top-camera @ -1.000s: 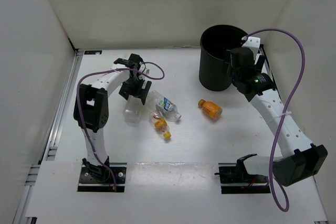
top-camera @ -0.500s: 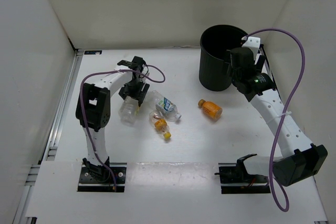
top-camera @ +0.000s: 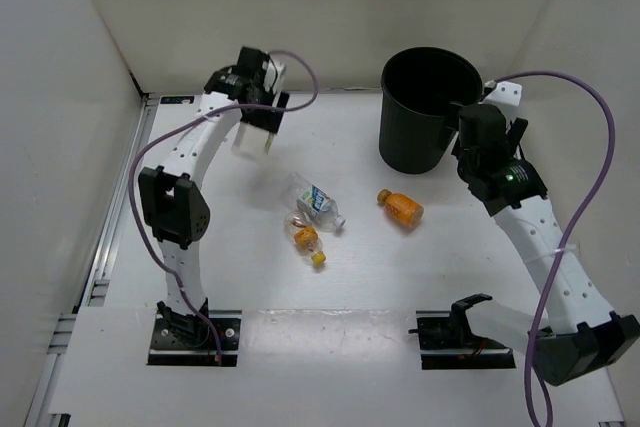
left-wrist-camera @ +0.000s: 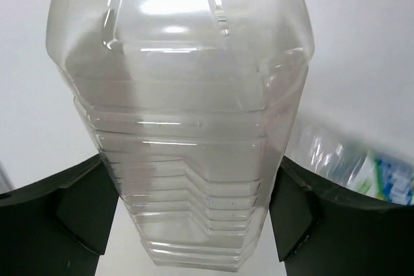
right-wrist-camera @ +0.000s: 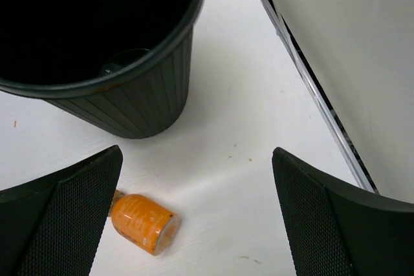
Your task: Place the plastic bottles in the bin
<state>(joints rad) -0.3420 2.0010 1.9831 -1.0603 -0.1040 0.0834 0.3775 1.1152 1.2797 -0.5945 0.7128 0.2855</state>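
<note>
On my overhead view the left tool (top-camera: 256, 125) is clenched on a clear ribbed bottle (top-camera: 251, 139), held above the worktop (top-camera: 230, 277) at about 11 o'clock. The wrist feed shows that bottle (left-wrist-camera: 181, 114) wedged between both black fingers (left-wrist-camera: 84, 205). The right tool (right-wrist-camera: 197, 224) is released, jaws wide with nothing between them, sitting just at the 3 o'clock side of the black bin (top-camera: 405, 142), which stands at 1 o'clock. The orange bottle (top-camera: 402, 207) lies at the bin's 6 o'clock, apart from it. Near centre lies the blue-labelled bottle (top-camera: 316, 201), with the yellow-capped bottle (top-camera: 307, 243) just beside it at 6 o'clock.
</note>
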